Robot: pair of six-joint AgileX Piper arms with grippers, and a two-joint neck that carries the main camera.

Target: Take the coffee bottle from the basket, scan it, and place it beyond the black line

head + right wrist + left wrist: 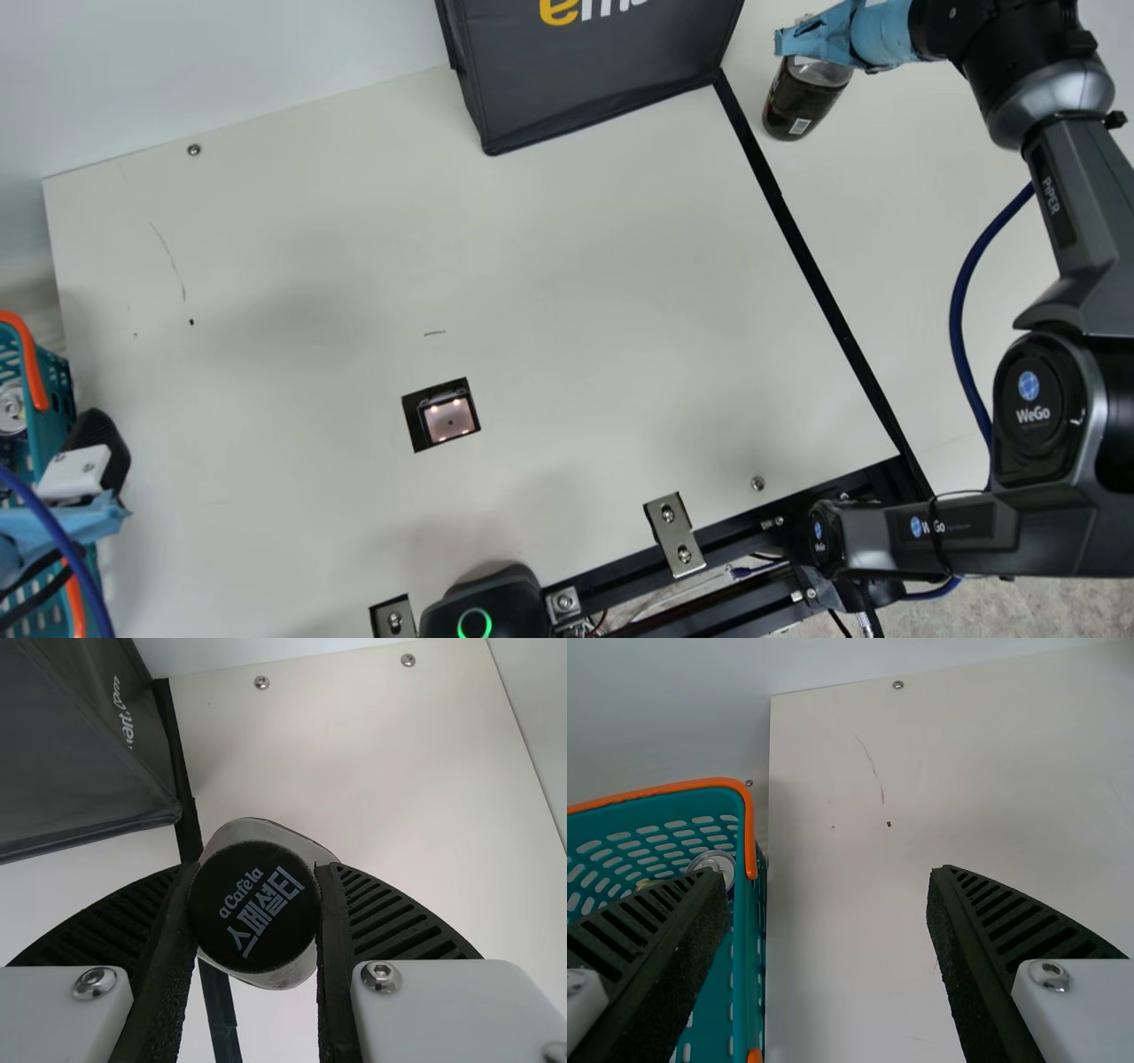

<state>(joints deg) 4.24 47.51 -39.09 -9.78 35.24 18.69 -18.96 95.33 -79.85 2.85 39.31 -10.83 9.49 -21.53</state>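
- Clamping the coffee bottle [800,102] by its black cap [255,908]: right gripper [817,37], beyond the black line [819,279].
- Left gripper [80,470]: fingers spread apart, beside the teal basket [749,966].

The dark coffee bottle [802,102], clear at the shoulder (its round black cap is on, with pale lettering), is upright between the fingers of the right gripper [819,37], base below them.
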